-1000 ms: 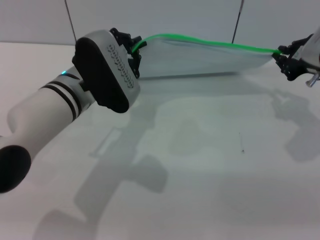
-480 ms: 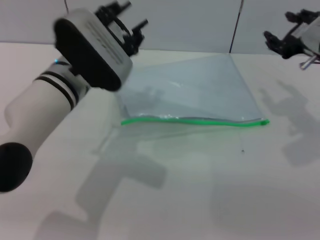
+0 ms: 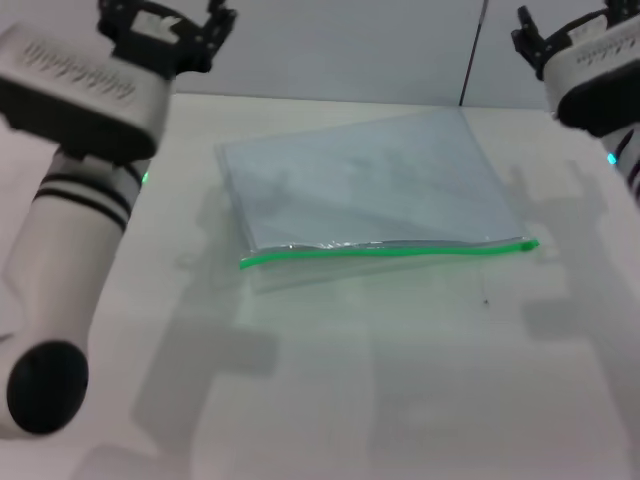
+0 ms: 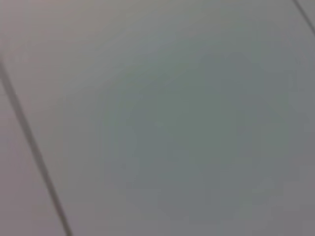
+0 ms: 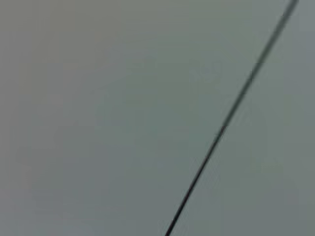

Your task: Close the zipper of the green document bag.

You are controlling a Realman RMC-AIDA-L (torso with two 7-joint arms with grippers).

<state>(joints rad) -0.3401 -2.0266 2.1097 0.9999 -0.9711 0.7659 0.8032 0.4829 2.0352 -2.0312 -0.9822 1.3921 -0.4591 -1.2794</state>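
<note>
**Bag flat on the table, both grippers raised clear**

The green document bag (image 3: 365, 180) lies flat on the white table (image 3: 400, 380), roughly in the middle of the head view. Its translucent blue-grey body spreads back toward the wall (image 3: 350, 45), and the zipper (image 3: 385, 249) runs along the edge nearest the robot, a bright green line from one corner of the bag to the other. Whether the strip is sealed along its whole length is hard to judge from here; the slider cannot be picked out.

The left gripper (image 3: 165, 20) is held high at the far left, well apart from the bag and above the table's back edge. Its dark fingers (image 3: 215, 22) are spread with nothing between them. The right gripper (image 3: 535, 30) sits high at the far right, also well apart from the bag; only part of it shows at the frame's edge, so I cannot tell how its fingers stand.

Both wrist views show only a plain grey surface crossed by a thin dark line.
</note>
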